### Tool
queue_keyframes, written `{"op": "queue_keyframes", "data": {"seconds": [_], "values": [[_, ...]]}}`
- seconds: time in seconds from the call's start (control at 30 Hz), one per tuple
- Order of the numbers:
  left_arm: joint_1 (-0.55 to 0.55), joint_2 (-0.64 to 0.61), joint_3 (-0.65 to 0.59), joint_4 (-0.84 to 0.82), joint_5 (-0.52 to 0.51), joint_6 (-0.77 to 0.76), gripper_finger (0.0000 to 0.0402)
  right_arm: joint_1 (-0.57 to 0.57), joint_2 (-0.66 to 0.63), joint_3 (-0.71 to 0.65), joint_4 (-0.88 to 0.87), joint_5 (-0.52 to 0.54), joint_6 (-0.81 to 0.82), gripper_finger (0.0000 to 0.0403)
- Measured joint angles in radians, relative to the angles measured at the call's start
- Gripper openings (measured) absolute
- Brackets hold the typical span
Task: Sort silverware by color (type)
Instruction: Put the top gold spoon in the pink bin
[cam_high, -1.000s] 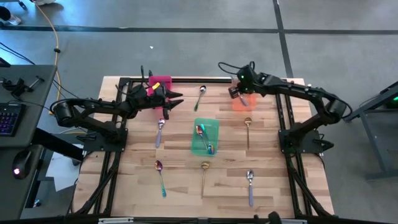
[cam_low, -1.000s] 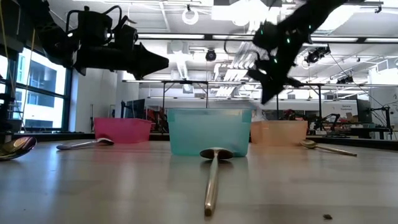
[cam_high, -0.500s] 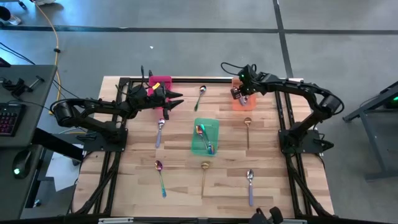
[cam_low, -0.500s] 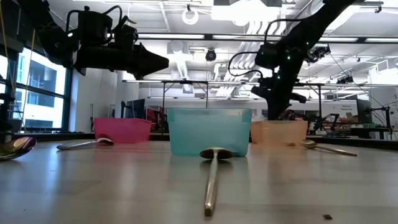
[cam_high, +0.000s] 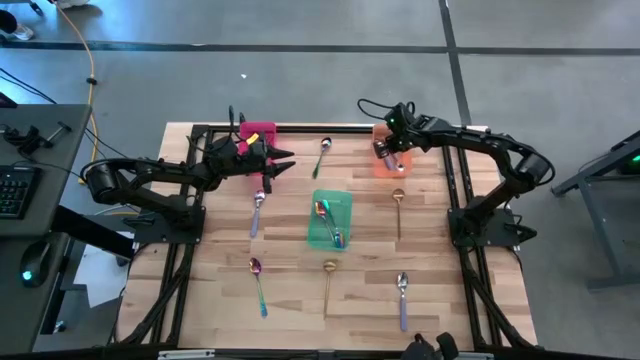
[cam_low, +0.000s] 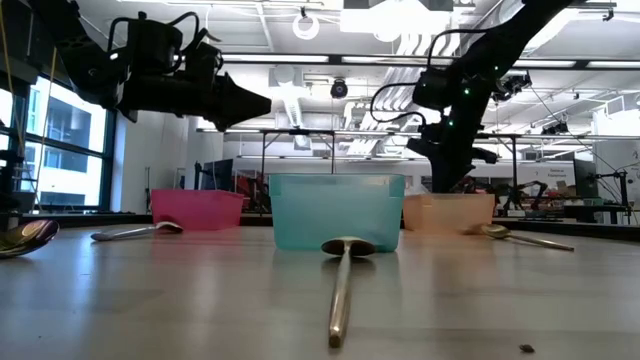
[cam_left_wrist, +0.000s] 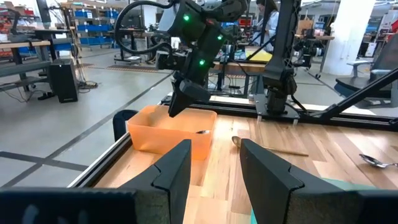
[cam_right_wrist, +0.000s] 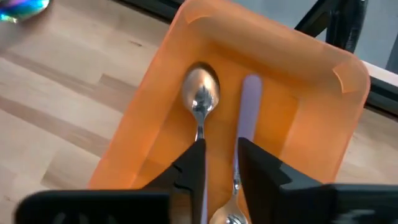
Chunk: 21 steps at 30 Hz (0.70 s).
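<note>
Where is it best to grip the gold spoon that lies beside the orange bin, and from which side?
Probably at mid-handle, from straight above. The gold spoon lies flat on the table near the orange bin, bowl toward the bin. Its thin handle has bare wood on both sides, so fingers could straddle it crosswise. The right gripper is nearest.

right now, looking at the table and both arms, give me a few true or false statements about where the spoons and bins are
1. The right gripper is over the orange bin. True.
2. The orange bin is empty. False: two spoons lie in it, one with a purple handle.
3. The green bin sits between the pink bin and the orange one. True.
4. The left gripper carries a gold spoon. False: its fingers stand apart with nothing between them.
5. A gold spoon lies loose on the table. True.
</note>
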Motion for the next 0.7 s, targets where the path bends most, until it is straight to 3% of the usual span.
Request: {"op": "queue_keyframes", "data": {"seconds": [0.13, 0.27, 0.47, 0.7], "values": [[0.0, 0.0, 0.0, -0.008, 0.0, 0.0, 0.0127, 0.008, -0.021, 0.0, -0.019, -0.003, -0.012, 0.01], [0.0, 0.0, 0.0, -0.021, 0.0, 0.009, 0.0127, 0.072, -0.098, 0.001, -0.076, -0.002, 0.004, 0.008], [0.0, 0.0, 0.0, -0.024, 0.0, 0.011, 0.0126, 0.284, -0.166, 0.001, -0.22, 0.021, 0.169, 0.0007], [0.0, 0.0, 0.0, -0.027, 0.0, 0.011, 0.0126, 0.558, -0.167, 0.001, -0.415, 0.051, 0.489, 0.0036]]}}
